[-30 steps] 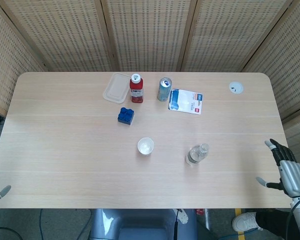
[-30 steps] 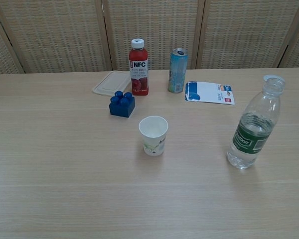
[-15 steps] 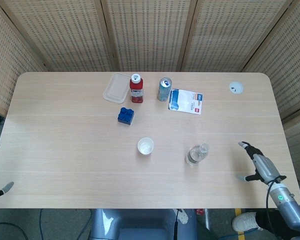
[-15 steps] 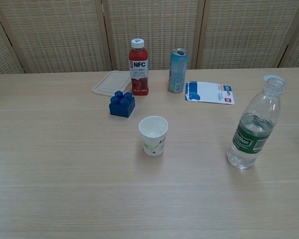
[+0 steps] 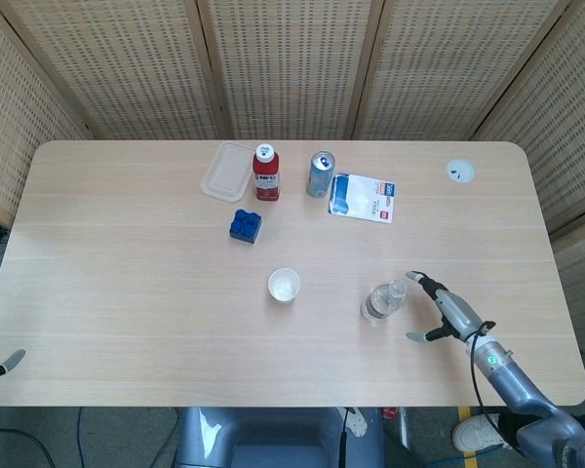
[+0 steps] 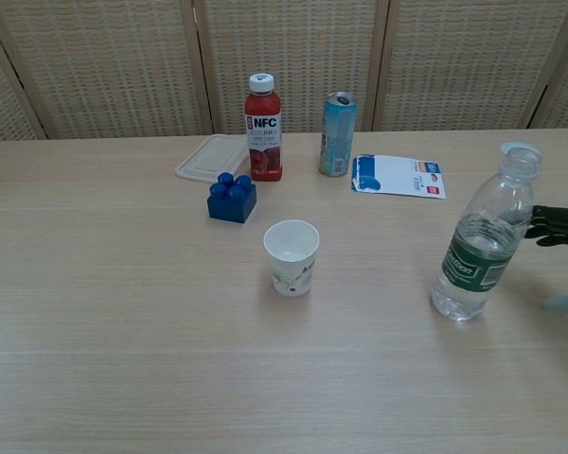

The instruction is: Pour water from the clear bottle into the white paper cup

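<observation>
The clear bottle (image 5: 383, 301) stands upright and untouched on the bench (image 5: 127, 283), well right of the white paper cup (image 5: 284, 285), as the right robot hand (image 5: 447, 310) reaches in beside it, fingers spread and empty; grasping and pouring remain.

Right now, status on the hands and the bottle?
Right hand open beside clear bottle, not touching. Left hand barely in view. White paper cup upright, unobstructed.

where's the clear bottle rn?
Clear bottle stands upright at the table's right side, right of the white paper cup, right hand open beside it.
</observation>
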Robot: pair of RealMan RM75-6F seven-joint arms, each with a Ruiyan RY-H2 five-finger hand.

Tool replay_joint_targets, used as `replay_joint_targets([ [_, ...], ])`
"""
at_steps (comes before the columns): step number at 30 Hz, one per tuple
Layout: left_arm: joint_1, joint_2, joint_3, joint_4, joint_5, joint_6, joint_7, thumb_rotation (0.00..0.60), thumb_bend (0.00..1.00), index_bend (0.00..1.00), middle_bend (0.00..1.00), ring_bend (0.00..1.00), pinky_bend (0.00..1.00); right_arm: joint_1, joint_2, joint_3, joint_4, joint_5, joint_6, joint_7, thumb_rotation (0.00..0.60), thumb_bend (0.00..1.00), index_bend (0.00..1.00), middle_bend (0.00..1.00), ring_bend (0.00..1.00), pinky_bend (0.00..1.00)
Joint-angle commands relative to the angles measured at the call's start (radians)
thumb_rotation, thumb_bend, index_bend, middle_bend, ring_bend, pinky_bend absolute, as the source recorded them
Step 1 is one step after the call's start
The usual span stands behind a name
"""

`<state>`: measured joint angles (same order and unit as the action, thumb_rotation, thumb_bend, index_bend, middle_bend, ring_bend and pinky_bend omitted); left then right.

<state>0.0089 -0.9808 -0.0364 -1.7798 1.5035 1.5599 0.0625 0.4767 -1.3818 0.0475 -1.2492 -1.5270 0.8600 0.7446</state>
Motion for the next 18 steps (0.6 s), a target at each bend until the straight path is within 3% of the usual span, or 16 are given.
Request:
replay_joint_targets([
  [1, -0.003, -0.001, -0.002, 0.0, -0.006, -0.005, 0.003, 0.6, 0.05, 0.0, 0.0, 0.0, 0.0, 0.022, -0.042, 0.016, 0.012, 0.018, -0.012, 0.013, 0.6, 0.0, 0.0, 0.0, 0.0, 0.0],
  [18, -0.015, -0.007, -0.006, -0.004, -0.033, -0.025, 0.022, 0.6, 0.05, 0.0, 0.0, 0.0, 0.0, 0.074, -0.201, 0.017, 0.153, 0.02, 0.006, 0.162, 0.6, 0.0, 0.0, 0.0, 0.0, 0.0],
])
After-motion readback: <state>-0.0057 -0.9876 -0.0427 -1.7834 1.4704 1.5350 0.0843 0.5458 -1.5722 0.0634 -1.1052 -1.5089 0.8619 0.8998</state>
